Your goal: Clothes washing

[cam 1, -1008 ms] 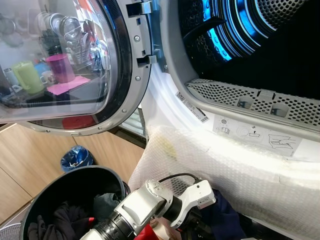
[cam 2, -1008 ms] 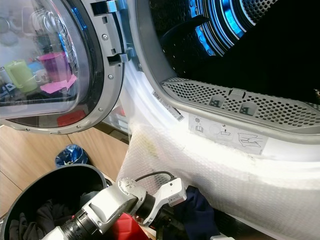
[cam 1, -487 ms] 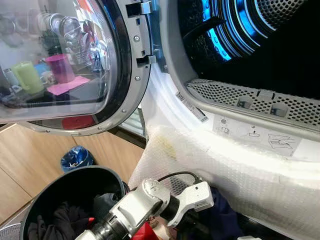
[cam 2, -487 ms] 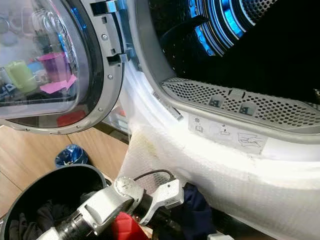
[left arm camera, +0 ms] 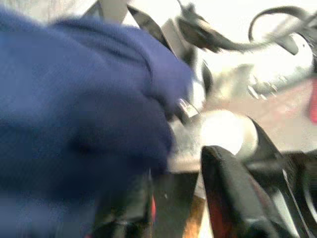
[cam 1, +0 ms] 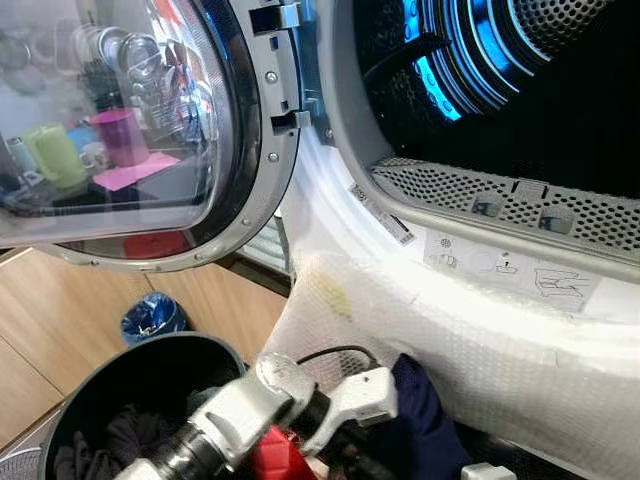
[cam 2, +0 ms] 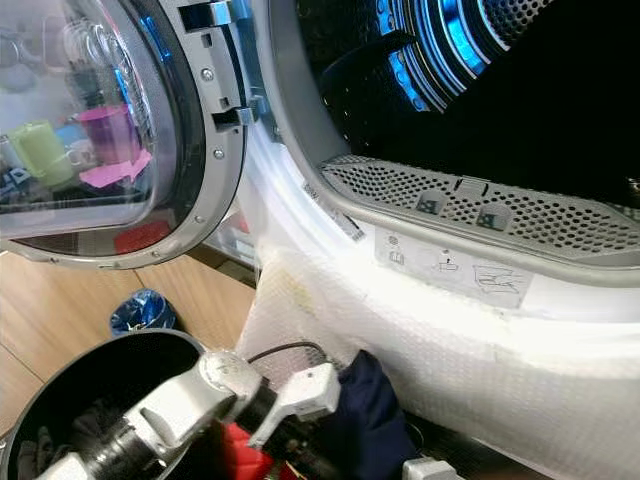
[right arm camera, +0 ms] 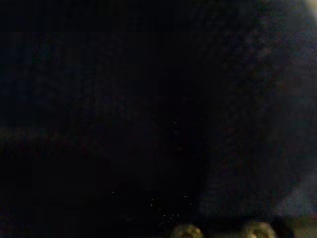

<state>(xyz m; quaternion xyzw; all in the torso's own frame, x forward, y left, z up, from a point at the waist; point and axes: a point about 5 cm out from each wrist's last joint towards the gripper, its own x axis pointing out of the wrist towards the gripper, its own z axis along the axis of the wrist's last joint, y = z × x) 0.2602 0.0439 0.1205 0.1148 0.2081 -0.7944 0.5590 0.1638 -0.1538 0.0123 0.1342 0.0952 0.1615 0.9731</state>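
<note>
— Navy garment (cam 1: 420,425): bunched low against the bubble-wrapped front of the washing machine (cam 1: 480,330), below the open drum (cam 1: 520,90), beside the black basket (cam 1: 150,385) of dark clothes.

— Left gripper (cam 1: 345,462)?

— Down at the cloth, next to something red (cam 1: 275,455). Blurred at the wrist: navy fabric up against one black finger (left arm camera: 233,198). Pinching or merely touching, cannot tell.

— Right gripper?

— Dark wrist view, nothing made out; cannot tell either.

— Likely trouble?

— Probably a weak hold, so cloth slipping off on the way up. Could also snag on the perforated lip (cam 1: 500,195) or drag the wrap. Possibly the red piece coming along unasked. Door (cam 1: 130,120) swung wide, so no obstacle there.
</note>
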